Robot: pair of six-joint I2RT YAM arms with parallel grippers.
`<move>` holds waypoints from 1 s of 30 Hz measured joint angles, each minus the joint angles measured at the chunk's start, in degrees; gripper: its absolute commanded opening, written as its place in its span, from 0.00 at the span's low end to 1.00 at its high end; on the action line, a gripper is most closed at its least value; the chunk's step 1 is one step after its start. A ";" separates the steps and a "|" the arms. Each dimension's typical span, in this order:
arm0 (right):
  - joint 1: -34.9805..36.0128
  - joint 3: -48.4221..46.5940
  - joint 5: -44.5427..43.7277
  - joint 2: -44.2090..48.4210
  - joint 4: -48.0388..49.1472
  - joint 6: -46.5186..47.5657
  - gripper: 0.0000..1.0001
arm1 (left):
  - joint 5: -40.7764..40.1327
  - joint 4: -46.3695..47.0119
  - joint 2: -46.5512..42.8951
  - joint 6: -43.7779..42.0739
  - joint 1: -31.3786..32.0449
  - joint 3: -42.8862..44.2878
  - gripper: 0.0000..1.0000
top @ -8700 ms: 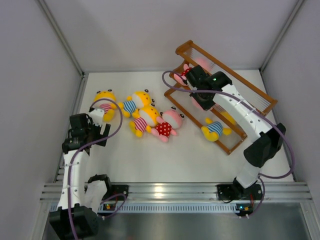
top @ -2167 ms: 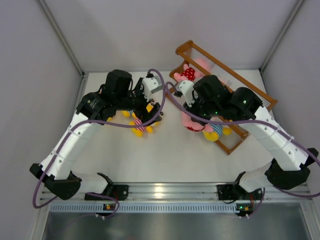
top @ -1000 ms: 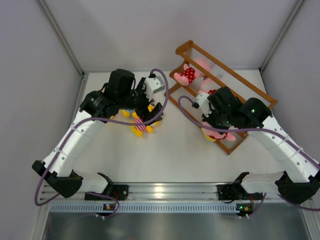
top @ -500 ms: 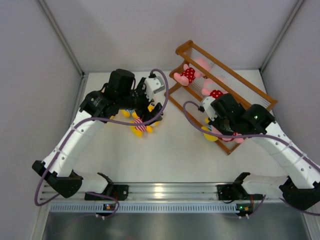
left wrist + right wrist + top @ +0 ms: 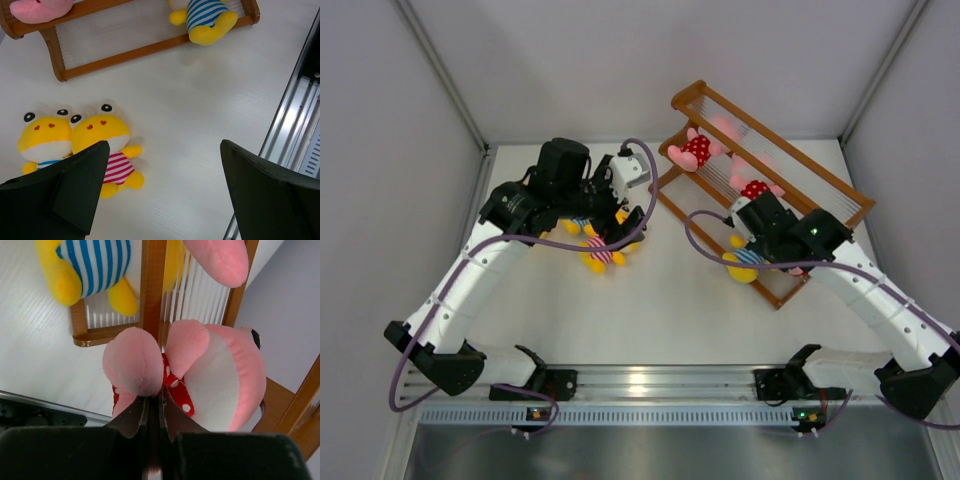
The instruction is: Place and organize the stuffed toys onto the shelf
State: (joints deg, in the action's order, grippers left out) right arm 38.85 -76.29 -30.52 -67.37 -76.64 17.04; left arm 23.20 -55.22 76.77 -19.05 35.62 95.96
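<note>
My right gripper (image 5: 155,402) is shut on a pink stuffed toy (image 5: 220,375) in a red white-dotted outfit, pinching its cloth over the brown wooden shelf (image 5: 152,290). In the top view this toy (image 5: 755,187) is mostly hidden under the right gripper, near the shelf's (image 5: 840,190) near end. Another pink toy (image 5: 698,150) lies at the shelf's far end. A yellow toy in a blue-striped shirt (image 5: 745,262) lies on the lowest tier. My left gripper (image 5: 164,150) is open and empty above two yellow toys on the table, one pink-striped (image 5: 102,145), one blue-striped (image 5: 42,142).
Grey walls close in the white table on three sides. A metal rail (image 5: 300,100) runs along the near edge. The left arm (image 5: 480,270) reaches over the table's left half and partly hides the yellow toys (image 5: 602,252) from above.
My right gripper has carried the pink toy from the table toward the middle tier. The left arm has risen and moved sideways, jaws open.
</note>
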 measured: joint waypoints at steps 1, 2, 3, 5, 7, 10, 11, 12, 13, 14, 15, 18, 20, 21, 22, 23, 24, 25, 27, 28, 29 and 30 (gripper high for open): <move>-0.04 1.09 -0.66 0.61 1.16 1.09 0.00 | 0.04 0.00 -0.02 -0.17 0.00 0.00 0.98; -0.07 2.19 -1.05 1.09 1.73 1.97 0.00 | 0.07 0.00 -0.02 -0.20 0.00 0.00 0.98; -0.07 3.48 -1.20 1.75 2.82 3.30 0.00 | 0.09 0.00 -0.02 -0.24 0.00 0.00 0.98; -0.09 5.86 -1.14 3.02 4.81 5.70 0.00 | 0.11 0.00 -0.02 -0.37 0.00 0.00 0.98; -0.09 8.17 -0.81 4.50 7.26 8.48 0.00 | 0.11 0.00 -0.02 -0.39 0.00 0.00 0.98; -0.33 10.34 -0.07 6.23 10.56 12.11 0.03 | 0.13 0.00 -0.02 -0.39 0.00 0.00 0.98; -0.48 10.67 0.09 6.51 11.37 12.92 0.04 | 0.15 0.00 -0.02 -0.39 0.00 0.00 0.98; -0.76 11.04 0.28 6.73 12.31 13.75 0.05 | 0.17 0.00 -0.02 -0.39 0.00 0.00 0.98; -1.05 11.37 0.48 6.91 13.42 14.75 0.05 | 0.20 0.00 -0.02 -0.39 0.00 0.00 0.98; -1.46 11.69 0.72 6.99 14.62 15.63 0.06 | 0.26 0.00 -0.02 -0.42 0.00 0.00 0.98; -1.79 11.85 0.94 7.04 15.47 16.39 0.06 | 0.31 0.00 -0.02 -0.39 0.00 0.00 0.98; -2.71 11.91 2.93 7.17 17.99 18.58 0.05 | 0.35 0.02 -0.02 -0.39 0.00 0.00 0.98; -2.99 11.91 4.79 7.52 19.54 20.11 0.05 | 0.35 0.02 -0.02 -0.39 0.00 0.00 0.98; -3.02 11.91 5.55 7.72 20.17 20.61 0.05 | 0.35 0.02 -0.02 -0.39 0.00 0.00 0.98; -3.06 11.91 6.62 8.00 20.87 21.18 0.05 | 0.37 0.02 -0.02 -0.39 0.00 0.00 0.98; -3.13 11.91 7.74 8.31 21.42 21.73 0.05 | 0.37 0.02 -0.02 -0.39 0.00 0.00 0.98; -3.17 11.91 8.59 8.57 21.77 22.08 0.05 | 0.37 0.02 -0.02 -0.39 0.00 0.00 0.98; -3.41 11.91 9.40 8.83 21.92 22.43 0.05 | 0.37 0.02 -0.02 -0.39 0.00 0.00 0.98; -4.35 11.91 10.82 9.20 21.99 22.71 0.06 | 0.42 0.02 -0.02 -0.39 0.00 0.00 0.98; -5.14 11.91 11.26 9.27 21.92 22.88 0.06 | 0.42 0.02 -0.02 -0.39 0.00 0.00 0.98; -6.16 11.91 11.80 9.25 21.81 22.95 0.08 | 0.50 0.02 -0.04 -0.39 0.00 0.00 0.98; -6.99 11.91 12.09 9.25 21.68 22.99 0.09 | 0.52 0.02 -0.04 -0.39 0.00 0.00 0.98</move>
State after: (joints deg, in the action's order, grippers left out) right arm 31.86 -64.38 -18.44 -58.13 -54.96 40.03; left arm 23.73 -55.20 76.73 -19.44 35.62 95.96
